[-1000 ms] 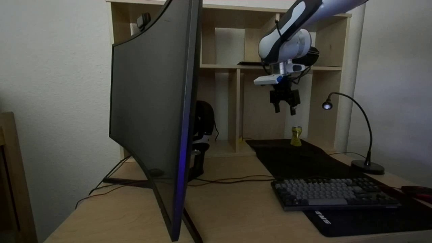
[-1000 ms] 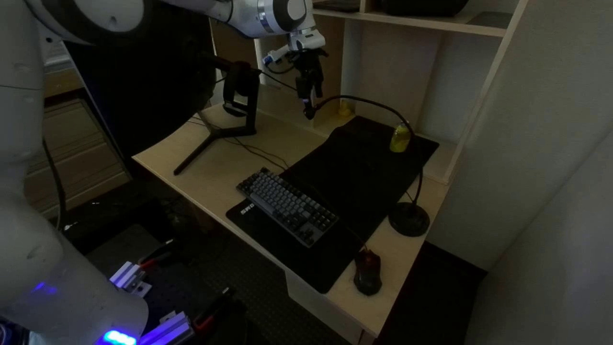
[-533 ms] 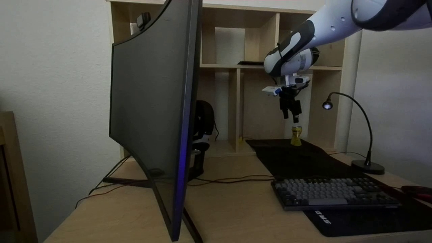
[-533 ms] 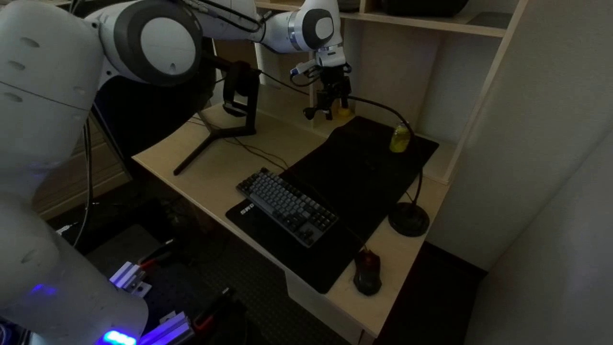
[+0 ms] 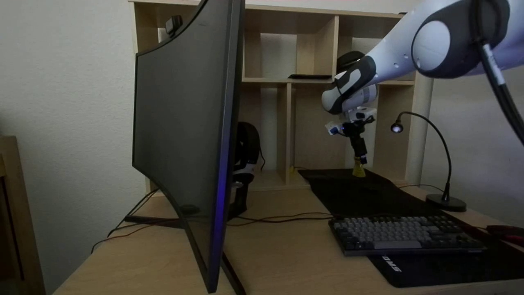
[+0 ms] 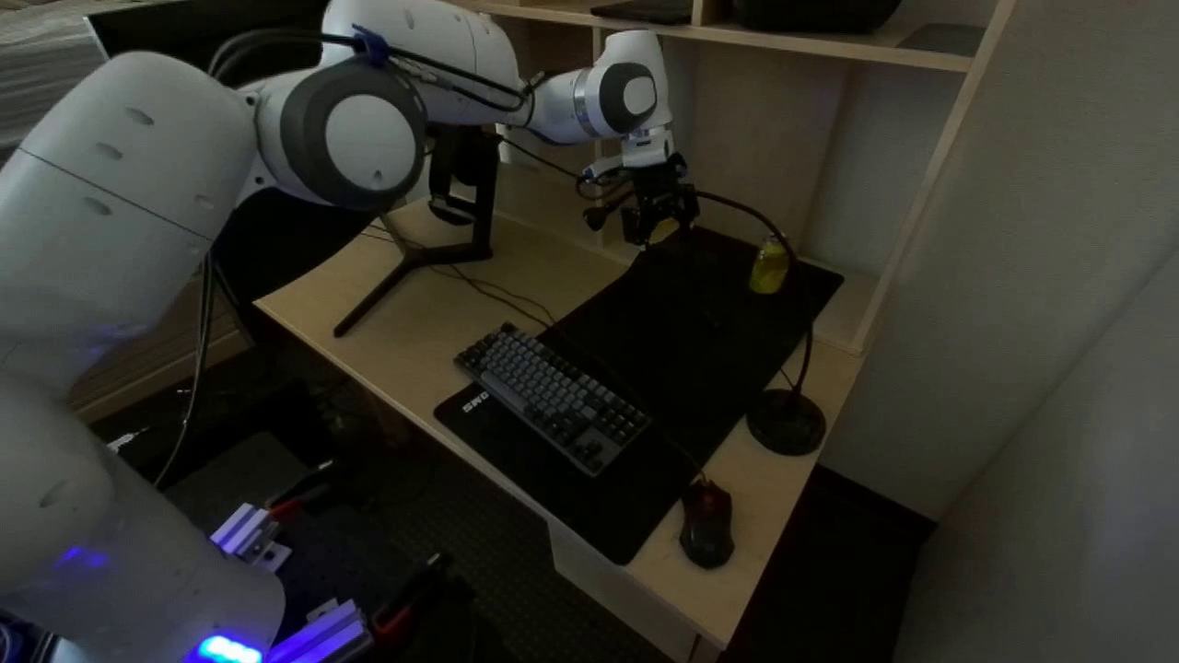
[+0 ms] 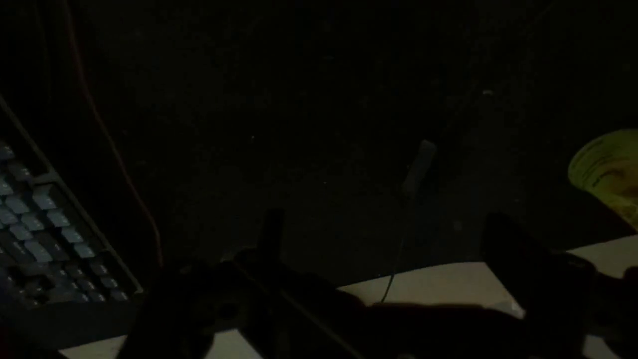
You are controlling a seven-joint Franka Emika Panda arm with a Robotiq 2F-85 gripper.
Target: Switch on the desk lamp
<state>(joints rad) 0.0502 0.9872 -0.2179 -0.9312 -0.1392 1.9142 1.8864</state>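
Note:
The desk lamp stands upright on the desk, its round dark base [image 5: 446, 203] at the right in an exterior view. Its thin stem arches to a small head [image 5: 397, 127] with a pale bluish face. In an exterior view, the lamp base [image 6: 787, 422] is right of the mat and its head [image 6: 596, 217] is beside my gripper [image 6: 660, 238], which overlaps part of the stem. In the wrist view my gripper [image 7: 385, 219] is open and empty, above the black mat. Between and beyond its fingers a small slim grey piece [image 7: 419, 167] on a thin cord lies on the mat.
A yellow can [image 6: 769, 265] stands at the mat's far end. A keyboard [image 6: 557, 391] lies on the black mat [image 6: 682, 285], with a mouse [image 6: 707, 525] near the desk's edge. A large curved monitor [image 5: 184, 123] and a wooden shelf [image 5: 315, 131] flank the area.
My gripper has come down towards the mat and moved to the right in both exterior views. The lamp, can, keyboard and mouse have not moved.

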